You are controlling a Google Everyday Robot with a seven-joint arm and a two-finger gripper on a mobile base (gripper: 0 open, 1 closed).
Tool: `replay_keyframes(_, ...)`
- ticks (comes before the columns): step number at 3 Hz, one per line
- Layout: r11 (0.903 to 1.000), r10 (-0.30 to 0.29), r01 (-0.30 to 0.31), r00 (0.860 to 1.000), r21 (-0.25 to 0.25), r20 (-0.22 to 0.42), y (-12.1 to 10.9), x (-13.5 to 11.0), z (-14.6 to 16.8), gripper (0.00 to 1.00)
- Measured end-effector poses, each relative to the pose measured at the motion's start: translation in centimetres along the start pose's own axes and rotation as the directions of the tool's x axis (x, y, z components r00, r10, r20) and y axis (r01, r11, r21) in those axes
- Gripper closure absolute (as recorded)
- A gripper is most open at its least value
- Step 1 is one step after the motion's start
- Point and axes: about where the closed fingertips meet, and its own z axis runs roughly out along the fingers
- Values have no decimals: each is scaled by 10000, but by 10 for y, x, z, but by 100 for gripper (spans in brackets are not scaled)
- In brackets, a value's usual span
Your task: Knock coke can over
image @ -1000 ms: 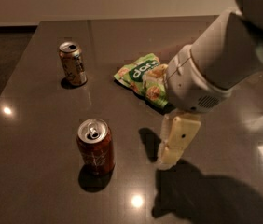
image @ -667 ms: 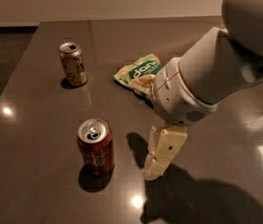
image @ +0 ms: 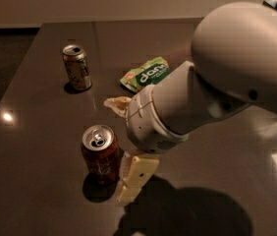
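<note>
Over the last second the end effector (image: 137, 177) travels leftward and down across the desk (image: 35, 195), from a spot well apart from the coke can (image: 100, 154) to a place just beside the can's right flank, high, near its upper part. The bulky white arm (image: 192, 107) swings in with it and now fills much of the right side of the camera view, covering part of the green snack bag (image: 146, 74) behind it. The end effector is released, not clenched. The coke can itself does not shift: it stands upright on the near-left part of the desk, silver top and pull-tab facing up. Whether the end effector already touches its side is not clear, since the gap, if any, is very slim. The pale gold can (image: 77, 67) stands untouched, far back on the left. For the task this reads as the approach all but finished and the knock not yet delivered. A continued sideways push to the left, ideally high on the can's body, would likely tip it, whereas a low push may merely slide it.
</note>
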Motion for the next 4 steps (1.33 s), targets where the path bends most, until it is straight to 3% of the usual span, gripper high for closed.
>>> replay_keyframes(1, 9999, 166, -165, 9995, -52, 256, -3, -6, 14, 0)
replay_keyframes(2, 9995, 230, -219, 9985, -223, 491, -5, -16, 21, 16)
replay_keyframes(3, 9990, 336, -314, 9971, -324, 676, -7, -22, 21, 39)
replay_keyframes(4, 9982, 393, -381, 9990, -471, 234, -11, -27, 16, 64)
